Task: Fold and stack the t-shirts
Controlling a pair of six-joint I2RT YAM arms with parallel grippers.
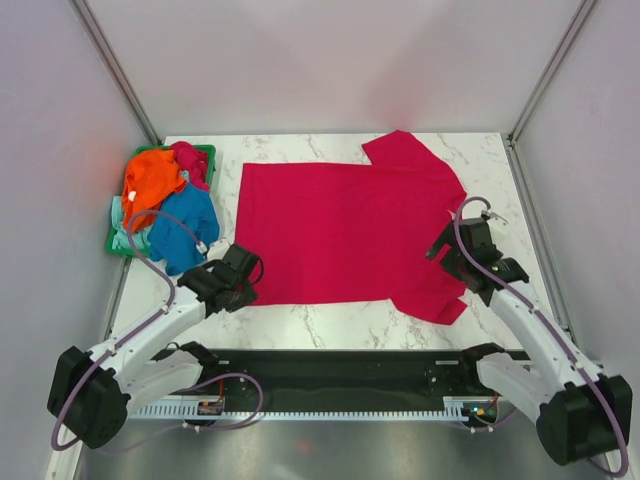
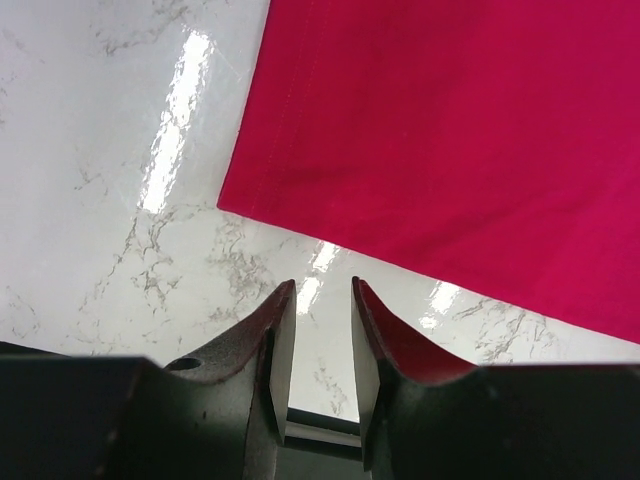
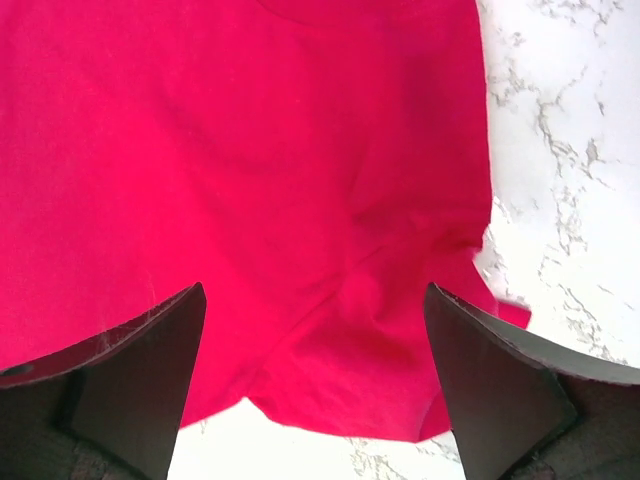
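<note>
Red shirt (image 1: 340, 235) lay spread flat on the counter (image 1: 330, 325), hem toward the left, collar end toward the right, one sleeve at the far right, the other at the near right.

Left tool (image 2: 323, 290) was only slightly apart, a narrow gap between the fingers (image 2: 283, 335), nothing in it. It sat over bare counter just off the shirt's near-left corner, close to the cloth but not touching.

Right tool (image 3: 312, 295) was spread wide, holding nothing. It hung over the near-right sleeve, with creased red cloth between the two fingers (image 3: 150, 370). Could not tell whether the tips touched the cloth.

In the top view the left tool (image 1: 245, 270) was at the shirt's near-left edge and the right tool (image 1: 445, 250) at its right side.

Basket (image 1: 205, 152) stood at the far left of the counter, apart from the red shirt. Orange shirt (image 1: 152, 180) was bunched on top, the blue shirt (image 1: 185, 235) spilled over its near side, and the mint shirt (image 1: 120, 240) showed at its left edge.
</note>
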